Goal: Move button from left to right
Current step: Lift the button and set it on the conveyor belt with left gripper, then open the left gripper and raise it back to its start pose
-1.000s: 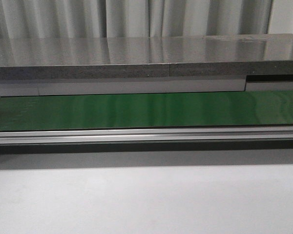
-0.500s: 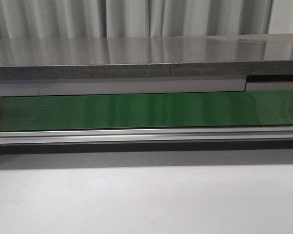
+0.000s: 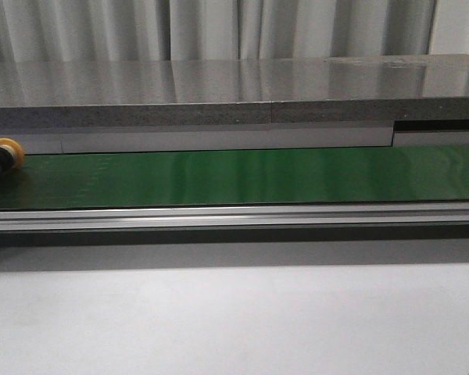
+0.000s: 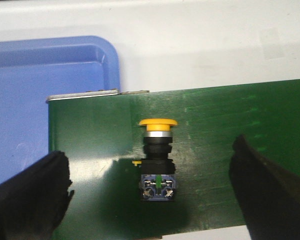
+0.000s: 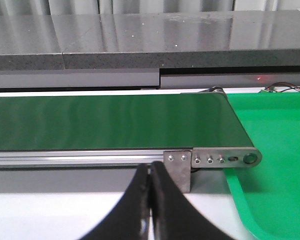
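Note:
The button [image 4: 157, 155], with a yellow mushroom cap and a black body, lies on its side on the green conveyor belt [image 4: 215, 125]. In the front view it shows at the belt's far left edge [image 3: 4, 156]. My left gripper [image 4: 150, 185] is open; its two black fingers stand wide apart on either side of the button without touching it. My right gripper [image 5: 151, 172] is shut and empty, in front of the belt's right end. Only a small dark bit of my left gripper shows in the front view, at the top left.
A blue tray [image 4: 45, 100] sits past the belt's left end. A green tray [image 5: 275, 165] sits beside the belt's right end roller bracket [image 5: 220, 159]. An aluminium rail [image 3: 234, 215] runs along the belt's front. A grey counter [image 3: 234, 94] stands behind.
The button has come into the front view at the far left of the belt and moved a little to the right. My left gripper has risen and opened wider.

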